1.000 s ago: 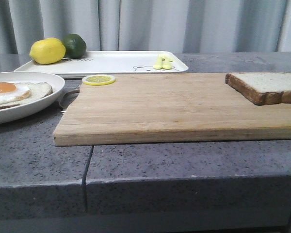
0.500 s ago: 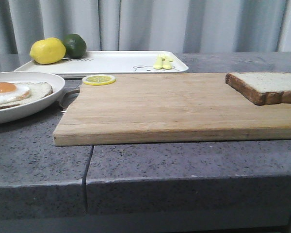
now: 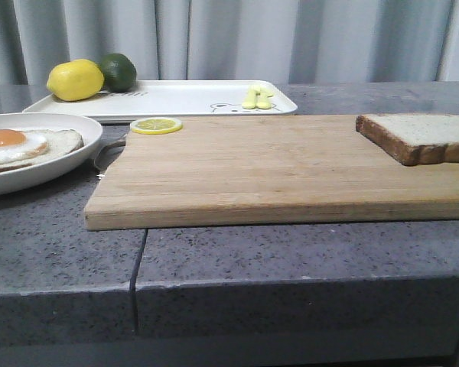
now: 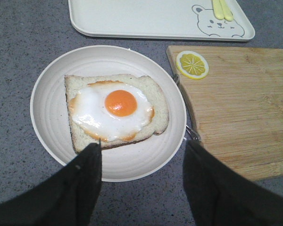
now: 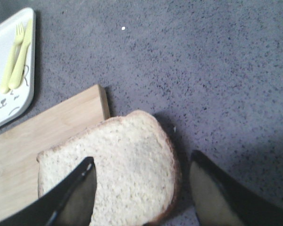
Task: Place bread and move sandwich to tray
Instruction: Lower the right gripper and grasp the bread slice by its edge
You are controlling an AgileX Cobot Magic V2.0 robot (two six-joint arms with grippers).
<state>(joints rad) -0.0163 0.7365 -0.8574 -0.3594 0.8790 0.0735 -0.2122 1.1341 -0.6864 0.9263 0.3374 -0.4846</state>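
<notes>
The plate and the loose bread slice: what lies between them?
A metal utensil and the cutting board, bare apart from a lemon slice at its far corner, front view shows.

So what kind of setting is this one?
Probably a kitchen-style food-prep counter: a grey speckled stone countertop carries a wooden cutting board, a bread slice, a fried egg on bread on a white plate, and a lemon. Curtains hang behind.

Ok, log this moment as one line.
left end effector: open over plate | right end effector: open above bread | bread: on cutting board | tray: no sandwich
</notes>
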